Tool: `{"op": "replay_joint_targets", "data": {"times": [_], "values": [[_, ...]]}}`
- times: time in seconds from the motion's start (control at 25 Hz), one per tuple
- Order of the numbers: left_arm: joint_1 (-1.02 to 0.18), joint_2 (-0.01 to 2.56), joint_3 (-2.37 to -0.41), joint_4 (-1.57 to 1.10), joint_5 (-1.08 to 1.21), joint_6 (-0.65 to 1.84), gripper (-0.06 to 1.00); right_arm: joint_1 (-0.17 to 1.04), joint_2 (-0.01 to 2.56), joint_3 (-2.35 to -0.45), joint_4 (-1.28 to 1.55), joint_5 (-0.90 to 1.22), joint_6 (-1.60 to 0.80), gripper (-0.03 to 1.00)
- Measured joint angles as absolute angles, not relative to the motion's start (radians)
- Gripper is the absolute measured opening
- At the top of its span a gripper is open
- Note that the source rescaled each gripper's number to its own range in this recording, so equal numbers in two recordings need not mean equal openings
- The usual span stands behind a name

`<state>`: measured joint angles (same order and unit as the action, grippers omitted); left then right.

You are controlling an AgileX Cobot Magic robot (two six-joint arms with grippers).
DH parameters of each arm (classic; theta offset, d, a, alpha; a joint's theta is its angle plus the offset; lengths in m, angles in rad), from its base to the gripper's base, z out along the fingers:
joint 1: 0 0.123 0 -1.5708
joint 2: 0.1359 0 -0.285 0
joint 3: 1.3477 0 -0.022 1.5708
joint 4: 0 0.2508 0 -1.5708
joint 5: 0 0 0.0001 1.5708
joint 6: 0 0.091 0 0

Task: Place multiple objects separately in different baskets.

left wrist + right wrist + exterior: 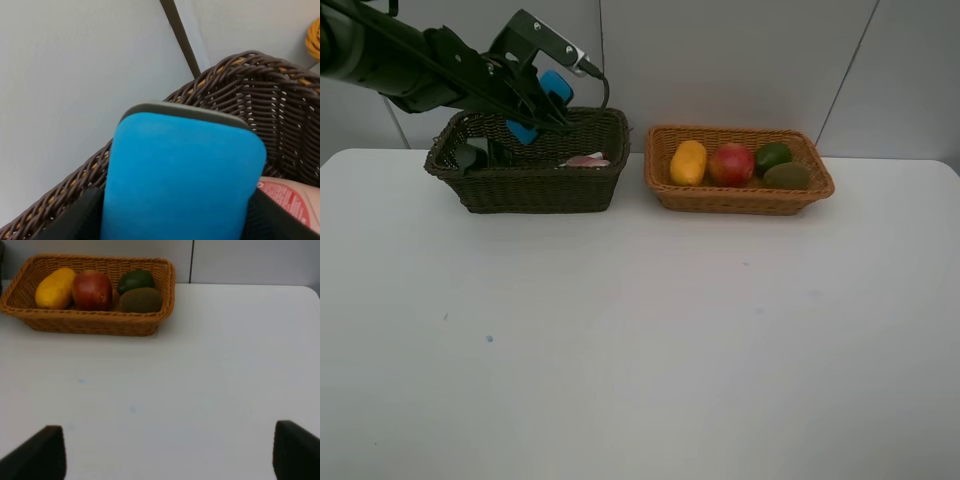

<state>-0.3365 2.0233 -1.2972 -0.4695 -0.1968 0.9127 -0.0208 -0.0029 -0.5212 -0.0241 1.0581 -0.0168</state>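
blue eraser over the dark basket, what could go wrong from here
1. The left end effector holds the blue eraser above the dark basket, close to its back rim; released there, it might clip the wicker edge and fall behind the basket.
2. The pink bottle and dark green pump bottle already lie inside, so the eraser could land on them and end up tilted.

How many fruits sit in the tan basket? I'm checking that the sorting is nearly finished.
4, all in the tan basket: the mango at its left end, the red fruit beside it, then the lime behind the kiwi at the right end. None seems hidden.
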Motion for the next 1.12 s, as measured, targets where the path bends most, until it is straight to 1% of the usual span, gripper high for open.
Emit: {"op": "replay_joint_targets", "data": {"times": [0.04,0.12,0.16,0.2,0.4,0.84,1.12], "values": [[-0.336,2.023,-1.297,-0.469,-0.197,0.913,0.69,-0.021,-0.003,-0.521,-0.024,1.058,-0.017,1.00],[-0.336,2.023,-1.297,-0.469,-0.199,0.912,0.88,-0.021,-0.003,-0.521,-0.024,1.058,-0.017,1.00],[-0.336,2.023,-1.297,-0.469,-0.199,0.912,0.93,-0.021,-0.003,-0.521,-0.024,1.058,-0.017,1.00],[-0.336,2.023,-1.297,-0.469,-0.199,0.912,0.96,-0.021,-0.003,-0.521,-0.024,1.058,-0.017,1.00],[-0.336,2.023,-1.297,-0.469,-0.199,0.907,1.00,-0.021,-0.003,-0.521,-0.024,1.058,-0.017,1.00],[-0.341,2.023,-1.297,-0.469,-0.193,0.906,1.00,-0.021,-0.003,-0.521,-0.024,1.058,-0.017,1.00],[-0.348,1.984,-1.297,-0.469,-0.133,0.886,1.00,-0.021,-0.003,-0.521,-0.024,1.058,-0.017,1.00]]}}
